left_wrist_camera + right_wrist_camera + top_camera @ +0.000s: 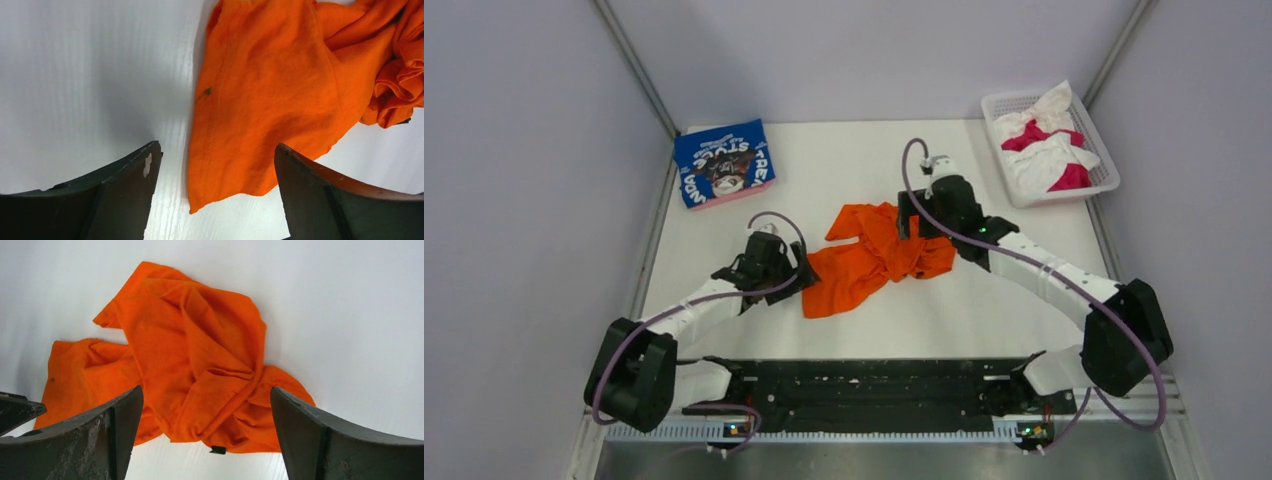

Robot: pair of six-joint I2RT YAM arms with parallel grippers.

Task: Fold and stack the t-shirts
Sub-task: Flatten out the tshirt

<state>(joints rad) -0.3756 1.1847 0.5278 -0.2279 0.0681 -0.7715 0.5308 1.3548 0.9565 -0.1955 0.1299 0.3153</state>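
Orange t-shirt (874, 258): lay unfolded and crumpled on the middle of the white tabletop (984, 310), between the two tools.
Its shape: the right end was bunched into thick folds. The left end spread flatter and ran out to a loose corner toward the near left.
Detail: a small dark tab (217, 449) showed at the near edge of the bunched part.
Left tool (217, 147): released, fingers spread wide, set low at the flat left corner of the orange t-shirt. That corner showed between the fingers, but I could not tell whether either finger touched the cloth.
Right tool (205, 388): released, fingers spread wide, hanging over the bunched right end with nothing gripped.
Blue t-shirt (723, 163): lay folded into a neat rectangle at the far left corner of the tabletop, well apart from the orange one. White lettering and a dark graphic faced up, and a thin pink strip showed along its near edge.
White and magenta t-shirts (1046, 140): were heaped loosely, unfolded, inside the basket.
Basket (1107, 172): a white lattice one, sat at the far right corner of the tabletop.
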